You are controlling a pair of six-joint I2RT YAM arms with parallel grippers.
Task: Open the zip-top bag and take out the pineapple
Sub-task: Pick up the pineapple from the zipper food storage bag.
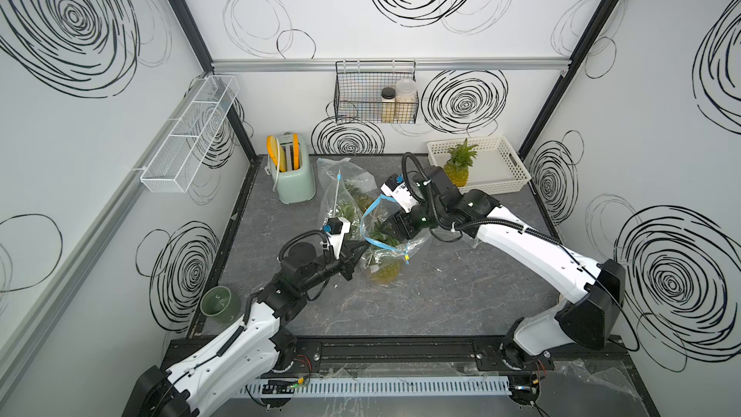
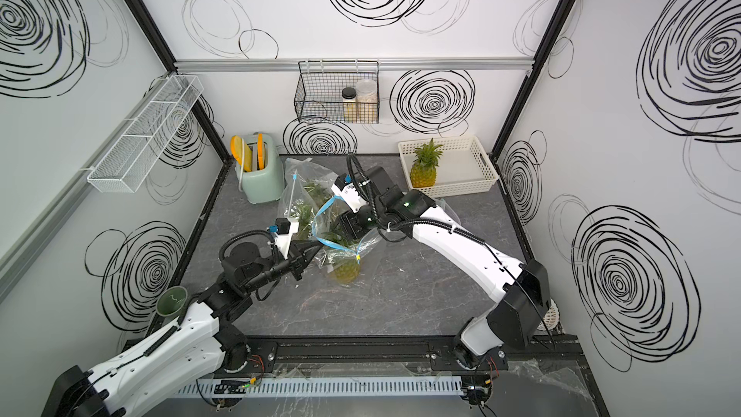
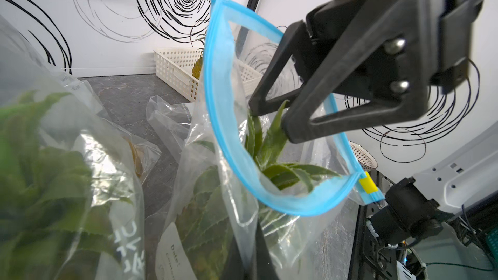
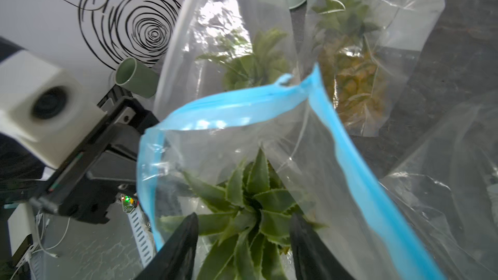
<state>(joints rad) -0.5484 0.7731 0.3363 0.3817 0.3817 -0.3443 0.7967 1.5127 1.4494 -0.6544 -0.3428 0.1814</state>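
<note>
Inspecting both top views, one grey marbled table [image 1: 441,306] stood between white walls [image 1: 320,14] scribbled with black rings. Counted there:
- one mint toaster [image 1: 294,182]
- one black wire basket [image 1: 353,106] holding two jars [image 1: 388,104]
- one white mesh shelf [image 1: 188,134] of three compartments
- one green cup [image 1: 218,304]
- one cream basket [image 1: 497,187] with a second pineapple [image 1: 459,170] upright in it

The zip-top bag [image 1: 377,258] stood mid-table with its blue rim gaping and the pineapple [image 1: 385,272] inside. The left gripper [image 1: 359,252] was closed, pinching the bag's clear wall. The right gripper [image 1: 392,234] hung inside the mouth.

From the left wrist view, the right gripper [image 3: 270,121] had its fingers apart within the blue rim. They gripped nothing, and the tips lay beside the crown leaves. One yellow slider [image 3: 367,185] sat at the zip's end. A white label [image 3: 175,249] on the bag bore a word resembling "Date"; the rest was unreadable. White lettering [image 3: 126,241] on a neighbouring bag was also unreadable.

From the right wrist view, the right gripper [image 4: 244,216] stood open with one finger on either side of the crown. Two further bags [image 4: 242,9] stood behind, each holding one pineapple. That made four pineapples in all, three bagged and one loose.
</note>
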